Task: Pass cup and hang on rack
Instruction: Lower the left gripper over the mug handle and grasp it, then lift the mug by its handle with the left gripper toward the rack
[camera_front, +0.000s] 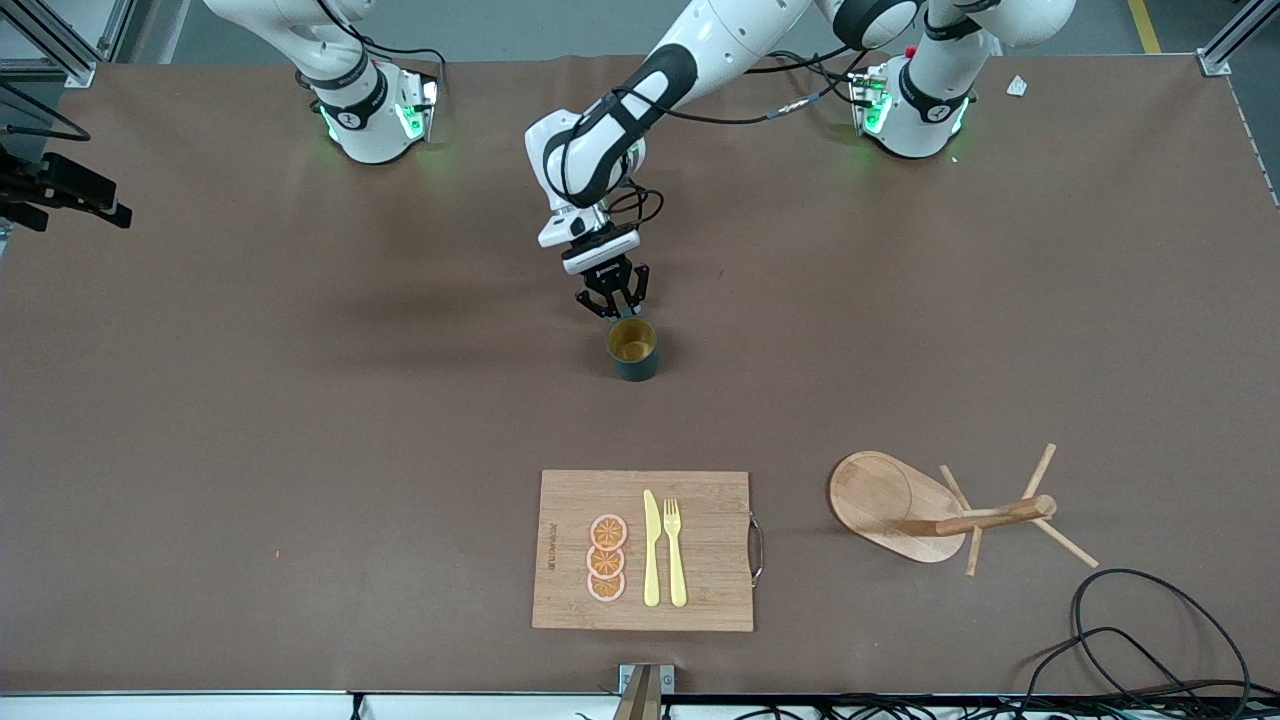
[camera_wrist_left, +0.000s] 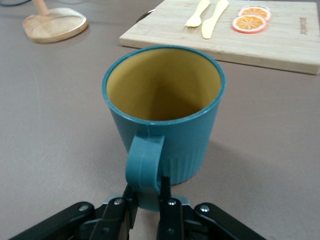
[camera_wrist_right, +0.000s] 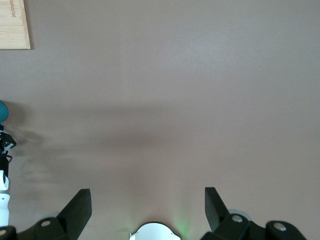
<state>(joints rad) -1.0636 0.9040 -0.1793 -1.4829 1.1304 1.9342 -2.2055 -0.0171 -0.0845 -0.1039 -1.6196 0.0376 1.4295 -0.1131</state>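
Observation:
The dark teal cup (camera_front: 633, 348) with a tan inside stands upright on the brown table, about mid-table. My left gripper (camera_front: 612, 305) is beside it, and in the left wrist view (camera_wrist_left: 147, 192) it is shut on the handle of the cup (camera_wrist_left: 165, 110). The wooden rack (camera_front: 985, 518) stands on its oval base toward the left arm's end of the table, nearer the front camera than the cup; it also shows in the left wrist view (camera_wrist_left: 52, 22). My right gripper (camera_wrist_right: 147, 210) is open and empty over bare table; it is at the left edge of the front view.
A rectangular cutting board (camera_front: 700, 600) with a yellow knife (camera_front: 651, 548), a fork (camera_front: 675, 550) and orange slices (camera_front: 606, 557) lies nearer the front camera than the cup. Black cables (camera_front: 1150, 640) lie near the rack at the table's front edge.

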